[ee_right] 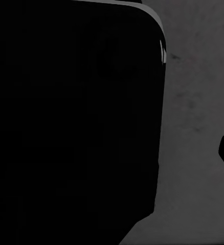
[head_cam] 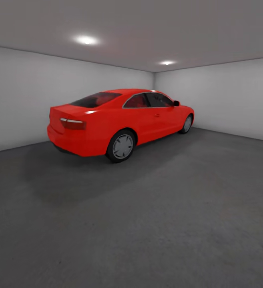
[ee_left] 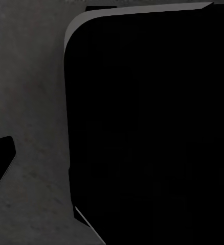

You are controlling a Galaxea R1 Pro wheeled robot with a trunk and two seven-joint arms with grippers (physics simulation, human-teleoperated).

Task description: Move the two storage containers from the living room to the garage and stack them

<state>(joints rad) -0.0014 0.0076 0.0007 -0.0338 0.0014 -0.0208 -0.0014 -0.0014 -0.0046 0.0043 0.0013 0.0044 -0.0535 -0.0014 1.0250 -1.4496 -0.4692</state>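
Right now my head camera looks into the garage point(head_cam: 227, 92), where a red car point(head_cam: 119, 120) is parked toward the far left corner of the dark grey floor point(head_cam: 167, 224), by the white walls. Each wrist camera gives me a large black rounded body over speckled concrete point(ee_left: 30, 102), so I cannot tell whether either gripper is spread or pressed together.

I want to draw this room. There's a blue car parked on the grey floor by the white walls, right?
Nearly. The car is red, not blue; the head view shows it plainly. The rest is right: it is parked on the dark grey floor by the white walls.
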